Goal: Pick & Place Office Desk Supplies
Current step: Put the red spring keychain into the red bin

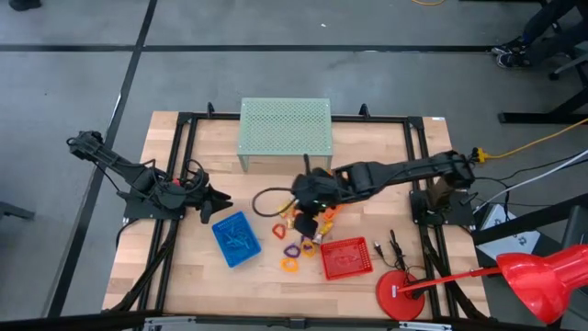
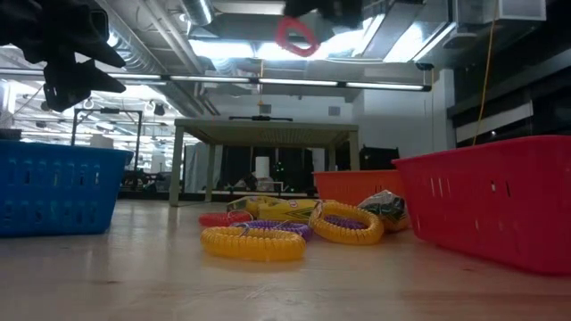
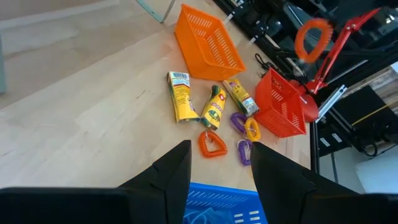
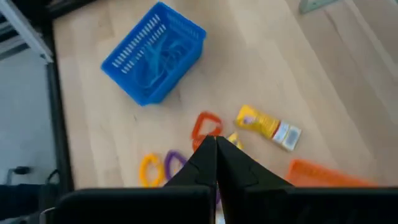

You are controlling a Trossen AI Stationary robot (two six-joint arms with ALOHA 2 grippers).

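- The red plastic mesh basket [image 2: 500, 201] sits at the near edge of the wooden desk [image 1: 266, 285], and everything below is placed from it.
- Just beside the red basket, on its blue-basket side, the loose supplies lie flat on the desk. There is a thin yellow coiled loop [image 2: 252, 242], with purple and orange loops past it.
- A little farther from the red basket than the loops lie small yellow cardboard crayon boxes [image 3: 180, 96]. They are flat on the desk, with their long axes running roughly toward the orange plastic mesh basket [image 3: 208, 43] behind them.
- Above that clutter, behind the red basket and high off the desk, hangs the right hand [image 4: 216, 149]. Its fingers are pressed together, pinching a thin red plastic loop [image 2: 281, 36] that dangles below them.
- The coming move likely turns on this: the red basket lies from the held loop toward the near desk edge and downward. The right hand is much the nearer one to it.
- Well apart from the red basket, past the loops, is the blue plastic mesh basket [image 2: 53, 192]. The left hand [image 3: 219, 152] waits over its far rim, fingers spread and holding nothing.
- Farthest from the red basket, at the desk's back edge, is the pale green perforated metal stand [image 1: 285, 129].
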